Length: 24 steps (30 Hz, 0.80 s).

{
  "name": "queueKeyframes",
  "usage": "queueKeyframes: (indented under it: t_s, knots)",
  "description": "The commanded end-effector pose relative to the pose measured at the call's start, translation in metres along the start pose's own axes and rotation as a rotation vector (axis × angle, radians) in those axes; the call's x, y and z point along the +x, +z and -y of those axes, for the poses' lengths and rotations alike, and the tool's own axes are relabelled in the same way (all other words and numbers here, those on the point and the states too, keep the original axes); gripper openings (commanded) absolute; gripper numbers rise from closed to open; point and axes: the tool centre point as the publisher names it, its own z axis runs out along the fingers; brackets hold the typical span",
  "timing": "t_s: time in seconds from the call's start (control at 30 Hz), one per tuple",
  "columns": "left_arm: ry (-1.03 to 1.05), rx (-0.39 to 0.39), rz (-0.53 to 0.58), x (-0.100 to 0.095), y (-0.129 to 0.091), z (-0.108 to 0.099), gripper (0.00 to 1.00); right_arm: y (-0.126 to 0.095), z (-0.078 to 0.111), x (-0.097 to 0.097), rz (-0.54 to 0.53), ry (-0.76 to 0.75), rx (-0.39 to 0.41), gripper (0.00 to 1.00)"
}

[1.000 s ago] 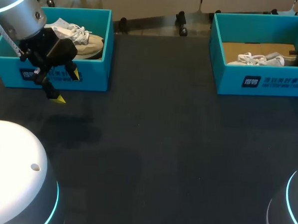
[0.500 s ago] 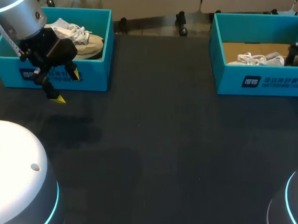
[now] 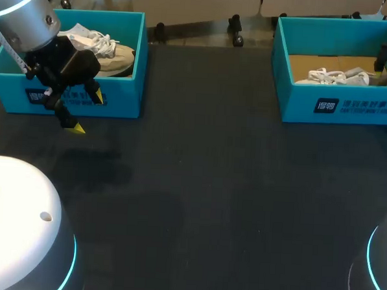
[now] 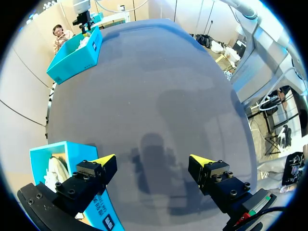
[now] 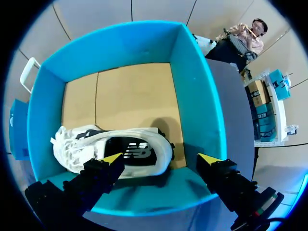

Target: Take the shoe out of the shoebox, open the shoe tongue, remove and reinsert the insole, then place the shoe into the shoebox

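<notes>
Right gripper (image 5: 160, 159) hung spread wide over the shoebox (image 5: 197, 96) at the far right corner of the table (image 3: 211, 185), white shoe (image 5: 113, 147) lying inside. Light and soft-sided, likely; its firmer heel rim looked the best hold. Left gripper (image 4: 151, 161) gaped empty too.
</notes>
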Motion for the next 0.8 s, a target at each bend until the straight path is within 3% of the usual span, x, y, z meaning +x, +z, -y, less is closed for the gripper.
queueKeyframes:
  t_s: [0.03,0.47,0.8]
  knots:
    - [0.001,-0.003,-0.001,0.0,0.0,0.0,1.0,-0.032,0.005,0.001,0.007,0.004,0.02,1.0]
    - [0.001,-0.003,-0.001,0.0,0.0,0.0,1.0,-0.107,0.051,0.025,-0.026,0.022,0.038,1.0]
    - [0.001,-0.003,-0.001,0.0,0.0,0.0,1.0,-0.13,0.1,0.048,-0.026,0.042,0.058,1.0]
